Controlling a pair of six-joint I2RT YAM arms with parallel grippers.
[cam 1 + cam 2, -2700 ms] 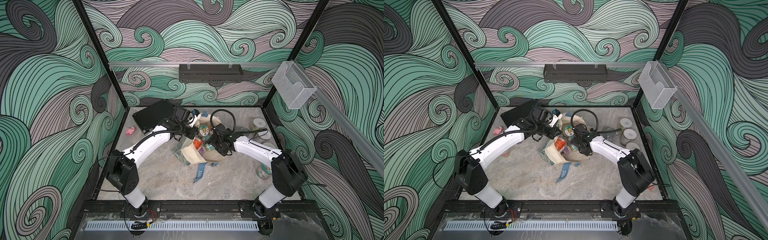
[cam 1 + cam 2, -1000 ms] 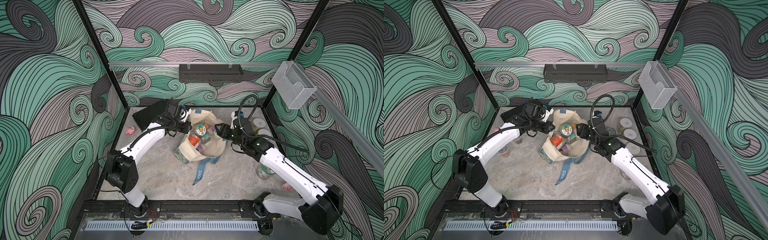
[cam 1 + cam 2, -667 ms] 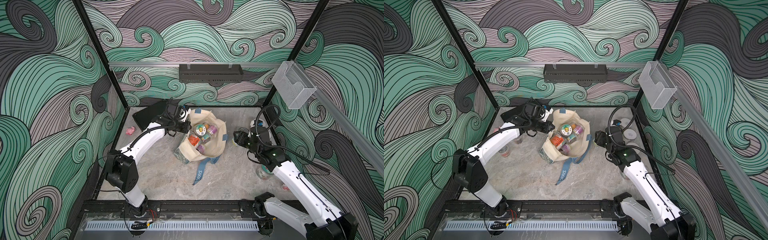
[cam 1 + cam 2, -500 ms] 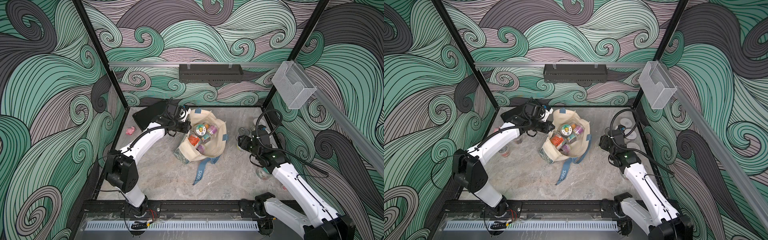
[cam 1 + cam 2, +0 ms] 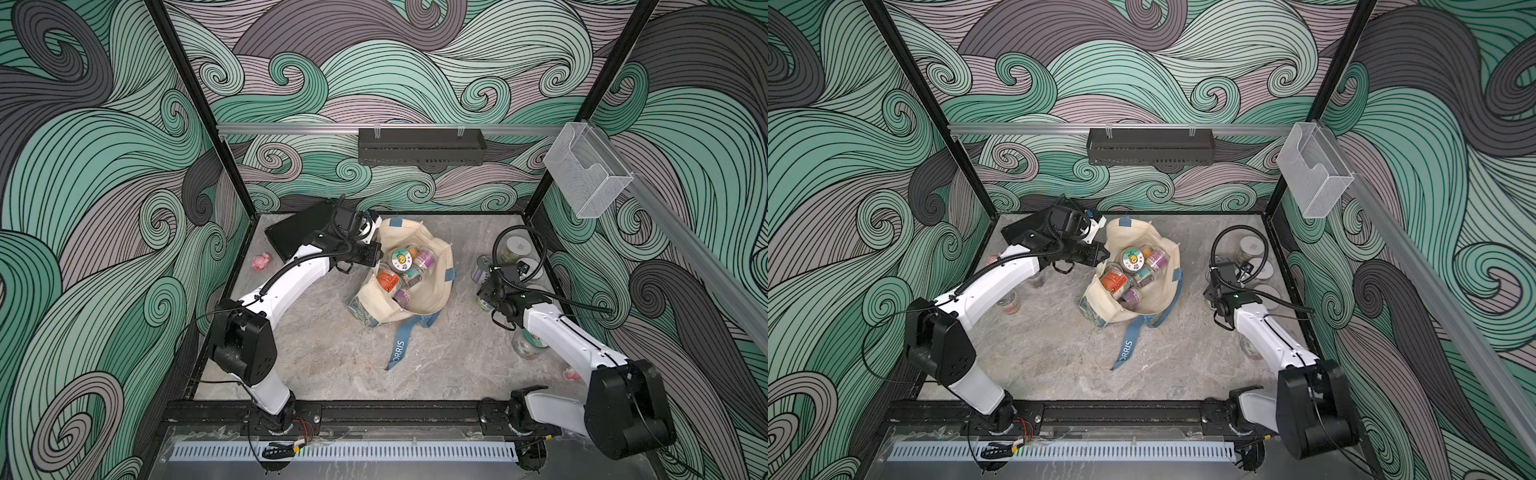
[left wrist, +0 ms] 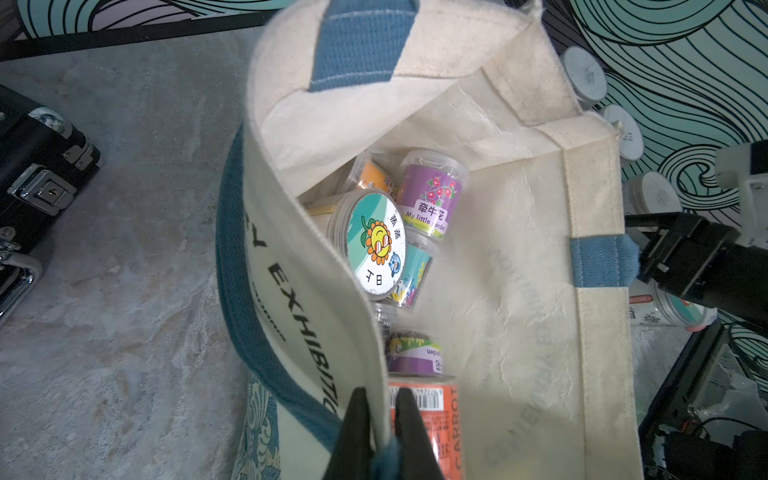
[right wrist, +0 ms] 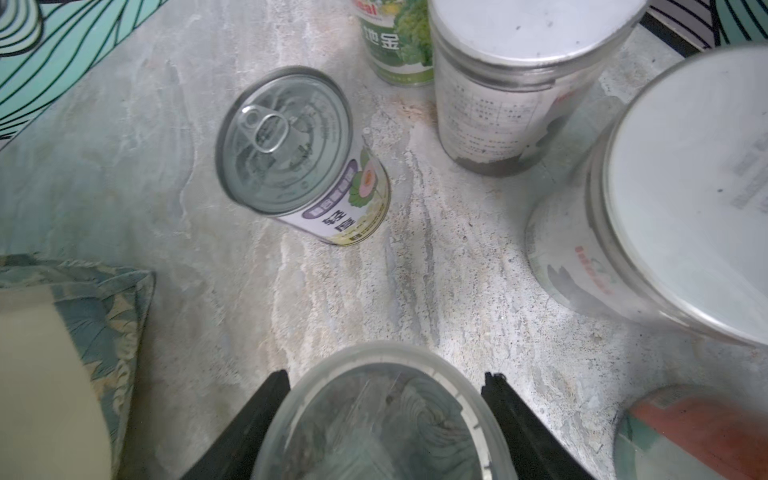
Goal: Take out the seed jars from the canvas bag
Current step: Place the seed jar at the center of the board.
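Note:
The canvas bag lies open mid-table with several seed jars inside: a sunflower-sticker lid, a purple-labelled jar and an orange carrot jar. My left gripper is shut on the bag's rim, one finger inside and one outside the cloth. My right gripper is off to the bag's right, shut on a clear-lidded seed jar, low over the table. More jars stand close by it: a pull-tab tin and two white-lidded jars.
A flat black hard case lies at the back left beside the left arm. A pink lump sits by the left wall, another by the right arm. Two jars stand under the left arm. A jar stands under the right forearm.
My right arm has pulled away from the bag to the right with the clear-lidded jar and come down beside the jars there. My left gripper has kept its hold on the rim.

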